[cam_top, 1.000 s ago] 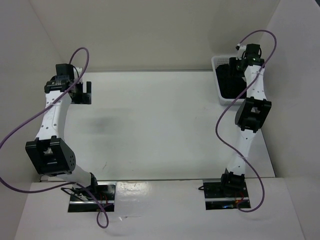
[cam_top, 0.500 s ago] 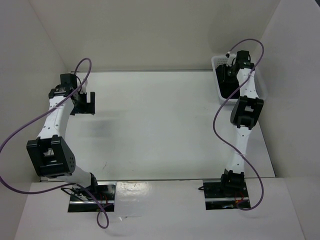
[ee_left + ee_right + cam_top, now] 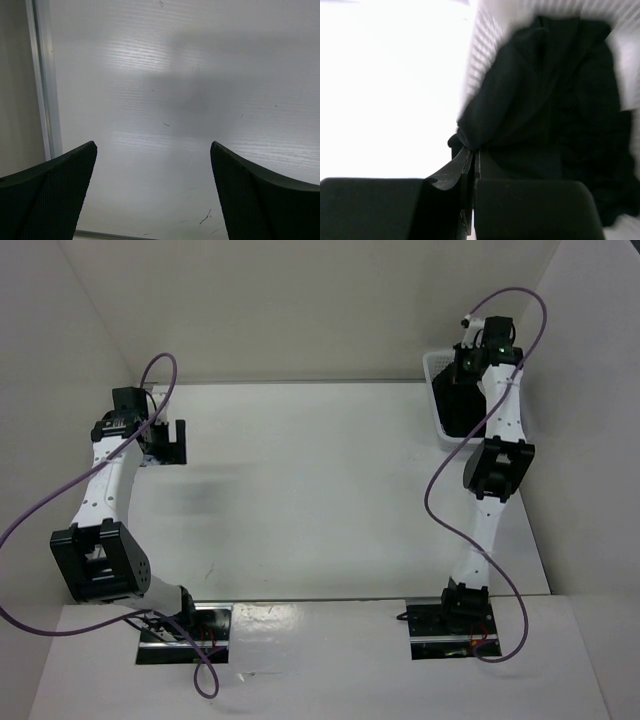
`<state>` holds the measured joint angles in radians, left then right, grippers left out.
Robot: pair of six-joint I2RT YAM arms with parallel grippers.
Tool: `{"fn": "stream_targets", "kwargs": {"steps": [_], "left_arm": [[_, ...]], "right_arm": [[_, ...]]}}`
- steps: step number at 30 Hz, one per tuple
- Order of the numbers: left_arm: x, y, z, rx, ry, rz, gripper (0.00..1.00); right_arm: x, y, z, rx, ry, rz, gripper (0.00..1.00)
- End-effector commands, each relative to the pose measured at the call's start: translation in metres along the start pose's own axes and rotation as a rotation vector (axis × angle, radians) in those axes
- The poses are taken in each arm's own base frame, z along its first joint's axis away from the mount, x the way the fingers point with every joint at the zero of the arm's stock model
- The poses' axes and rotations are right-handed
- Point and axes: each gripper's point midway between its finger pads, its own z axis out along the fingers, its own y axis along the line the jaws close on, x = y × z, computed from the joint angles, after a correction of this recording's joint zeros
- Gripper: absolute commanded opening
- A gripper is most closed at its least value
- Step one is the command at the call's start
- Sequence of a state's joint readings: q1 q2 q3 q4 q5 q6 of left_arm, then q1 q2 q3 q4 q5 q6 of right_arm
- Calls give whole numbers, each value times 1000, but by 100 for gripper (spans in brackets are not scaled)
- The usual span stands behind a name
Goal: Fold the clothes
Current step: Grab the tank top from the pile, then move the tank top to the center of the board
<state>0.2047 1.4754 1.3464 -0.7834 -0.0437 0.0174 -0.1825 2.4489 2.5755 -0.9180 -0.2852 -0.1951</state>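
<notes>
Risk sits mostly in the grip. Right hand is clenched on a thin fold at the edge of the soft black short-sleeved T-shirt, which lies bunched inside the white plastic mesh basket at the far right corner of the white desk. Only a small pinch of cloth sits between the fingers, and which part of the shirt it is cannot be told.

Left hand is released, jaws wide with nothing between them, over bare desk at the far left, well apart from the shirt.

Likely failures, as judged:
- The shallow pinch could let the fabric slip out on lifting, once the weight of the bundle pulls on it.
- Cloth could snag on the mesh wall or rim and drag or tip the light basket with it.
- A grab at a random fold means the shirt may come out twisted, so spreading it flat would need regrasps.
- The left hand is too far off to catch a drop.
</notes>
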Motion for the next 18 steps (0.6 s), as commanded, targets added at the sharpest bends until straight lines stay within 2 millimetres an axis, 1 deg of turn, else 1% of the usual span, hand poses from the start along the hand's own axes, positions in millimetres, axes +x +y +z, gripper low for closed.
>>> {"fn": "stream_targets", "kwargs": {"steps": [1, 3, 4, 6, 7, 10, 11, 12, 13, 14, 16, 17, 18], "left_arm": [[-8, -5, -7, 30, -48, -19, 100], [-7, -5, -4, 31, -39, -19, 100], [-7, -7, -4, 43, -40, -19, 100], [-11, -9, -6, 53, -50, -18, 100], [-11, -11, -6, 65, -51, -18, 100], [-12, -13, -9, 76, -61, -17, 100], [-12, -15, -9, 88, -63, -17, 100], [-14, -14, -13, 87, -75, -8, 100], [-13, -16, -17, 97, -84, -7, 100], [-8, -16, -16, 97, -77, 3, 100], [-3, -16, -18, 96, -83, 14, 100], [-2, -18, -19, 106, -92, 15, 100], [8, -19, -20, 107, -85, 27, 100]], "right_arm": [[-144, 87, -187, -58, -464, -161, 0], [-156, 123, -222, -117, -531, -209, 0], [-161, 161, -251, -184, -580, -256, 0], [-160, 203, -268, -270, -608, -312, 0], [-153, 245, -288, -372, -625, -369, 0], [-126, 295, -282, -535, -553, -419, 1], [-114, 304, -279, -609, -517, -441, 16], [-103, 313, -273, -650, -483, -461, 35], [-89, 314, -257, -648, -420, -451, 47], [-76, 311, -247, -649, -370, -454, 54], [-67, 303, -231, -604, -340, -476, 72], [-67, 288, -216, -508, -319, -446, 81], [-48, 279, -187, -468, -245, -425, 93]]}}
